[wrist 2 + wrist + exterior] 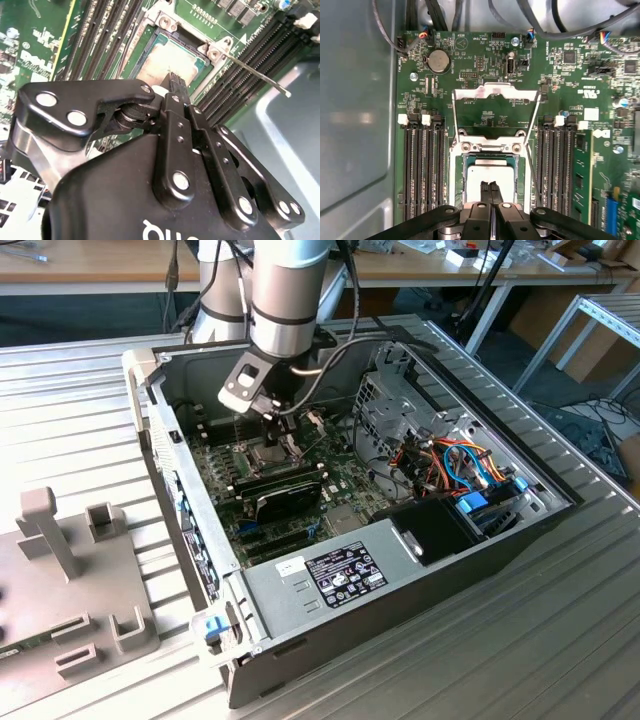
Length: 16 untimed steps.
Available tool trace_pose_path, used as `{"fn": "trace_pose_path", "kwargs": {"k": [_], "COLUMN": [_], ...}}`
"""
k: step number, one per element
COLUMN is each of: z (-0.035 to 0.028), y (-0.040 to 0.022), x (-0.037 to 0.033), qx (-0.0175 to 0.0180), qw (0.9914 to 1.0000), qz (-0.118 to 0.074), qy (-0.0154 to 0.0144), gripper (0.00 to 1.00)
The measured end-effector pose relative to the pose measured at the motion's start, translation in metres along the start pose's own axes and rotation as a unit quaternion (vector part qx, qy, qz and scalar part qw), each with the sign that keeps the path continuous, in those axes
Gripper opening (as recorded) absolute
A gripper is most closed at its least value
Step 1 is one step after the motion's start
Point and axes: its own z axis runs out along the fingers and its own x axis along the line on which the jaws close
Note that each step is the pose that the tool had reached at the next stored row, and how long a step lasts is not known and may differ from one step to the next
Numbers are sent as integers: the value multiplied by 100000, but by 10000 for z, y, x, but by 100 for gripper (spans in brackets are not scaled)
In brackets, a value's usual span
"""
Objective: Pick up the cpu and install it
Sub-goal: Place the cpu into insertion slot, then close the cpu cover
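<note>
Silver-grey metal is showing us where the cpu (477,181) is sitting: flat in the dark socket (490,158) on the green board (570,90), inside the open computer case (150,410) lying on the ribbed counter (500,660). We are seeing the pincer (490,186) hanging straight over the chip's middle with its two fingers pressed together and gripping nothing. Whether the tips are touching the metal top, we are not able to tell. The hinged metal frame (495,93) is lying swung open beyond the socket, and its thin lever (255,75) is sticking out free at one side. We are judging the chip to be light, stiff and slick on top, with a delicate underside over fine contacts, so it is calling for a hold on two opposite edges. It is facing metal side up, toward the pincer. Being nearly square, it is offering no real long axis, and its edges are running square with the socket and parallel to the memory slots (422,165).
</note>
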Motion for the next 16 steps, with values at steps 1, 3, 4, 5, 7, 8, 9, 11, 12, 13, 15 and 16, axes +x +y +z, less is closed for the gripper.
{"fn": "trace_pose_path", "kwargs": {"k": [1,3,4,5,7,8,9,11,12,13,15,16], "z": [-41,-103,-125,-151,-175,-175,-177,-192,-207,-208,-209,-211], "y": [2,4,4,5,6,7,7,7,8,8,8,8], "x": [0,0,0,0,1,1,0,0,0,0,0,0], "qx": [-10,-25,-31,-39,-49,-57,-48,-45,-44,-46,-44,-46], "qw": [100000,100000,100000,100000,100000,100000,100000,100000,100000,100000,100000,100000], "qz": [-3,3,2,1,0,0,-1,-1,-3,1,-2,1], "qy": [-16,-44,-57,-70,-100,-91,-106,-111,-114,-114,-115,-114], "gripper": [11,11,11,11,11,11,11,11,11,11,11,11]}}
